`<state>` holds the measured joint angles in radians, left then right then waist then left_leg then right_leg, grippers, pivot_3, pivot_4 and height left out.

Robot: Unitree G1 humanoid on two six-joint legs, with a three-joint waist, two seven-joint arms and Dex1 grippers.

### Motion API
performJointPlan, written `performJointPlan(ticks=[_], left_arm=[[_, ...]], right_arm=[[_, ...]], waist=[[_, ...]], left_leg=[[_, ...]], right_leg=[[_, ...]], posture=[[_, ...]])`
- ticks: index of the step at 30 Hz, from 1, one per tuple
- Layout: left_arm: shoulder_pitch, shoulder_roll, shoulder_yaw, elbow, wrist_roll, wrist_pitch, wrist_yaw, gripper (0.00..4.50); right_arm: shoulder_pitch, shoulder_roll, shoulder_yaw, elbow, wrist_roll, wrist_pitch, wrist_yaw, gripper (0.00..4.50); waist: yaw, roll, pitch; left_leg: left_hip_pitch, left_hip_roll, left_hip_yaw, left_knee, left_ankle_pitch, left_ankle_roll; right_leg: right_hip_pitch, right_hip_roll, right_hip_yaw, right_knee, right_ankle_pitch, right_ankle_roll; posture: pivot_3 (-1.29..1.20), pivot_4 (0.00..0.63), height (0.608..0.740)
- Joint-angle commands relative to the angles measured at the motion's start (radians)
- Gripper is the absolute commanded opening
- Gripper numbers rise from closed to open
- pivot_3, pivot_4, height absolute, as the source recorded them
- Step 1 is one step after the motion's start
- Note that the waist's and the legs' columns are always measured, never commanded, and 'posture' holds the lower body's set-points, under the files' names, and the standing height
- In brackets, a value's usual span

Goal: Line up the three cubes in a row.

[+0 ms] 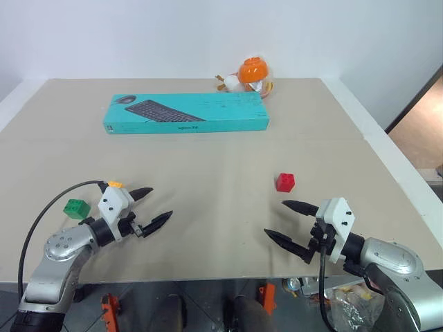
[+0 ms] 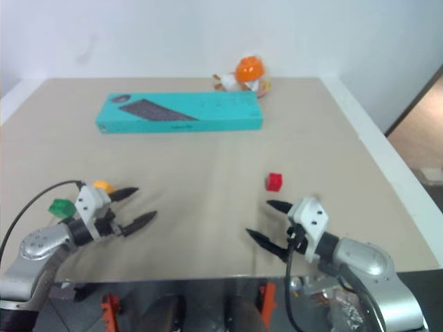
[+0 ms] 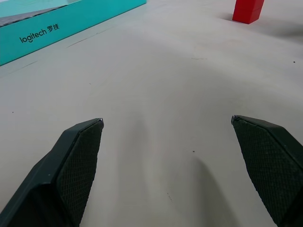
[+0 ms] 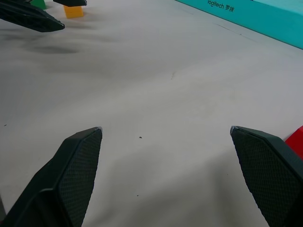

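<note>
Beige table (image 1: 208, 207), teal box (image 1: 187, 114) reading "logitech"

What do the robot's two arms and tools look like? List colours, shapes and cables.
Both arms are rounded silver-grey metal with black joints. Each ends in a white block carrying a tool of two black, tapering, pointed fingers with cross-hatched inner pads. A black cable loops from the left tool back along its arm; another hangs below the right tool.
</note>
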<state>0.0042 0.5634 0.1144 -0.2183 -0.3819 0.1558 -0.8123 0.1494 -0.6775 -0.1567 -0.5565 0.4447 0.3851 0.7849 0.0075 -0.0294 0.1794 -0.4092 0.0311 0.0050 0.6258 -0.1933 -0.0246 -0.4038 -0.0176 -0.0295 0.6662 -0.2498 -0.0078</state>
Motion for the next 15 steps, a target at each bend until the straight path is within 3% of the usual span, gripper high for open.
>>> performJointPlan(ticks=[1, 9, 15], left_arm=[[-0.010, -0.018, -0.004, -0.012, -0.005, -0.024, 0.005, 4.48], [0.022, -0.096, 0.040, -0.037, -0.069, 0.028, 0.065, 4.48], [0.046, -0.089, 0.035, -0.075, -0.069, 0.037, 0.076, 4.48]], right_arm=[[-0.014, -0.003, -0.022, -0.019, 0.008, -0.007, -0.011, 4.50], [-0.040, 0.008, -0.013, -0.008, 0.004, -0.004, -0.039, 4.50], [-0.044, 0.039, -0.027, -0.005, 0.028, 0.007, -0.072, 4.50]], waist=[[0.000, 0.000, 0.000], [0.000, -0.001, 0.000], [0.000, -0.001, 0.000]], left_leg=[[0.000, 0.000, 0.000, 0.000, 0.000, 0.000], [0.000, 0.000, 0.001, 0.000, 0.000, 0.000], [0.000, 0.000, 0.000, 0.000, 0.000, 0.000]], right_leg=[[0.000, 0.000, 0.000, 0.000, 0.000, 0.000], [0.000, 0.000, 0.001, 0.000, 0.000, 0.000], [0.000, 0.000, 0.000, 0.000, 0.000, 0.000]], posture=[[0.00, 0.150, 0.740], [0.00, 0.150, 0.740], [0.00, 0.150, 0.740]])
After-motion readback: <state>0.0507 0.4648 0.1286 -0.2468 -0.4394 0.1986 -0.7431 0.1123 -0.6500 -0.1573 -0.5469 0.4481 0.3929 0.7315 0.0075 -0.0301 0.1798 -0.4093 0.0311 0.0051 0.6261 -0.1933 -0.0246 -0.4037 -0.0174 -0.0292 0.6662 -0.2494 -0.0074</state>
